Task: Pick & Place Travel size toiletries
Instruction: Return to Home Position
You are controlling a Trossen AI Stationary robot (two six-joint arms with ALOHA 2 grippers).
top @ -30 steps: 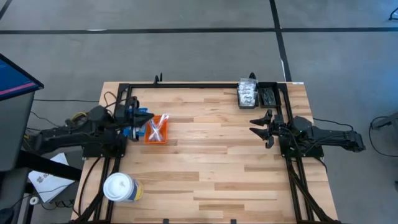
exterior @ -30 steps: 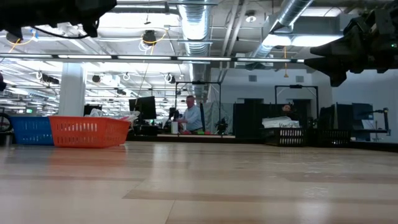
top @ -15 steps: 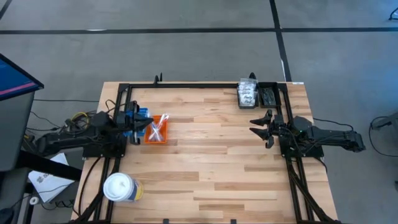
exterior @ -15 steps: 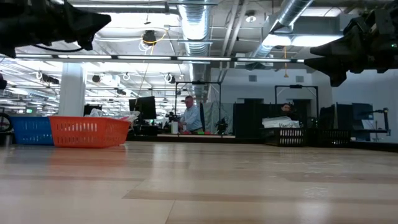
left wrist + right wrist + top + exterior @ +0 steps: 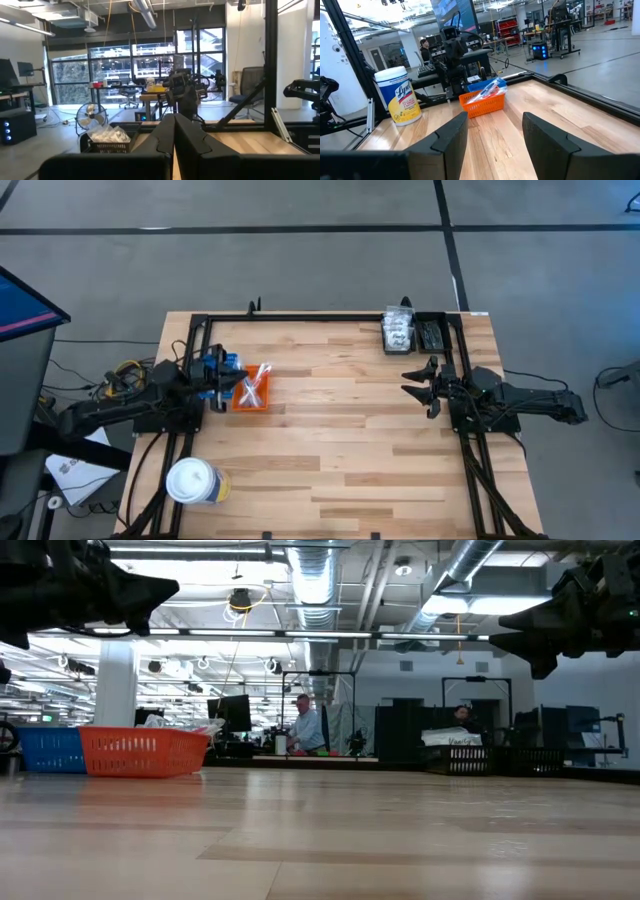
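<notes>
Toothbrush-like sticks (image 5: 254,384), pink, blue, white, heaped in orange tray (image 5: 249,408)

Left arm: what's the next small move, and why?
Probably lower the left gripper a little further, toward the orange bin. It is shut and empty and hangs over the bin's left edge, while the right gripper sits open beside its own base. No loose items show on the table, but items still lie in the bins to pick.
</notes>
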